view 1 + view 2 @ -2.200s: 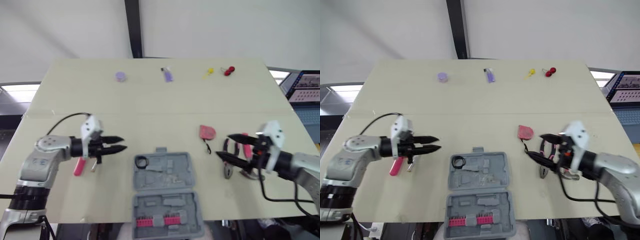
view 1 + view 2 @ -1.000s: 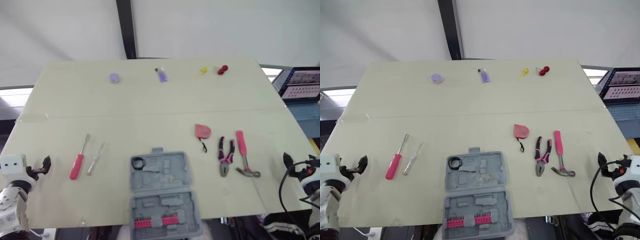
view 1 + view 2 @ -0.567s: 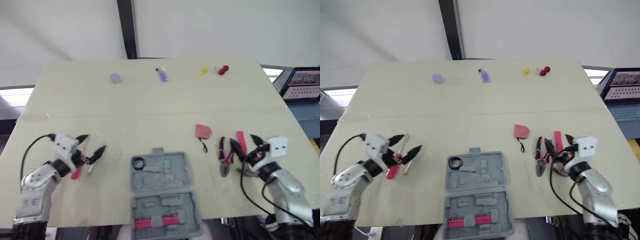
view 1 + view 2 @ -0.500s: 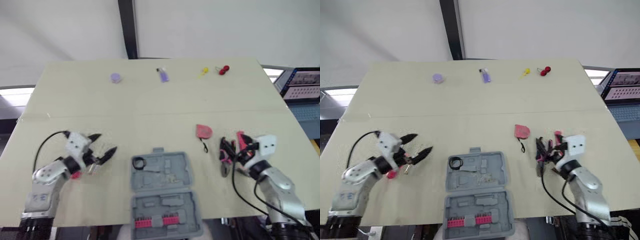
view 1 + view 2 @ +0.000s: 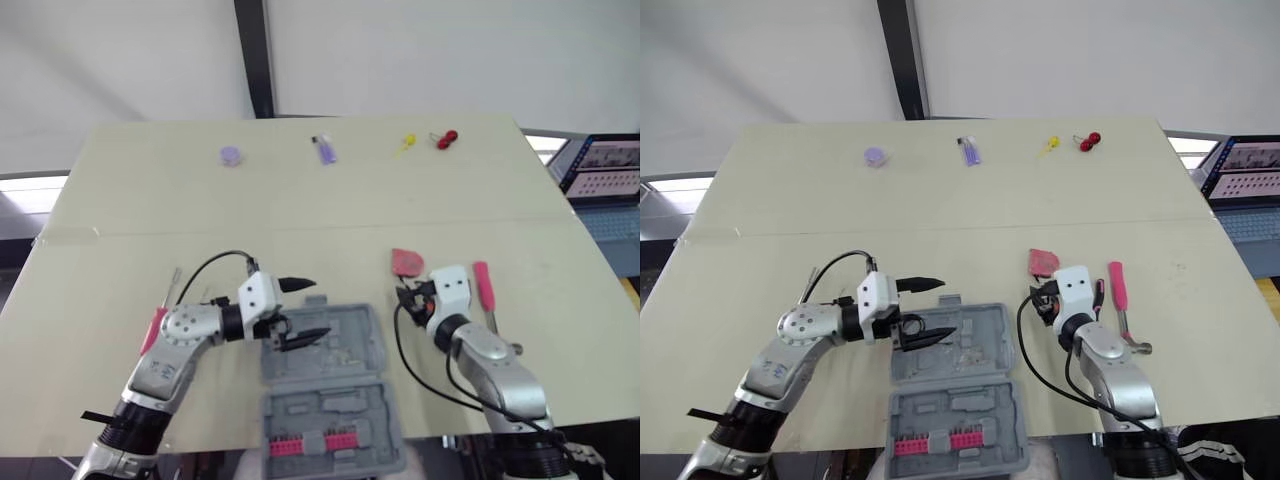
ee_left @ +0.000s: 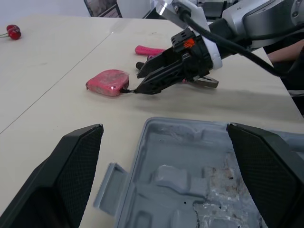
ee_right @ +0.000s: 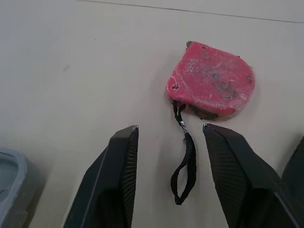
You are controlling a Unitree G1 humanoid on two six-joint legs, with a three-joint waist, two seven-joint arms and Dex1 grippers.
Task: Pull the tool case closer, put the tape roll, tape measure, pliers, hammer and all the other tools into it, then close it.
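The right gripper (image 7: 171,129) is partly open and low over the table (image 5: 940,190), holding nothing; the black strap (image 7: 183,164) of the tape measure (image 7: 211,85) lies in the gap between its fingers (image 7: 121,175), while the pink body sits just beyond the tips. Closing here would likely catch the strap alone, so the better move, I think, is to push further forward until the fingers straddle the body, then squeeze across its flat sides and lift straight up so the strap hangs free. The hammer (image 5: 1116,283) lies just beside that arm on the outer side, near enough that a sideways swing could knock it. The left gripper (image 5: 932,308) is spread and also empty, hovering above the far left corner of the tool case (image 5: 970,400), which lies open near the front edge of the table with its moulded tray facing up. It would do well to keep out of the path between tape measure and tray, or to press on the rim and steady the case as the tape measure goes in. A screwdriver (image 5: 155,328) waits by the left arm.
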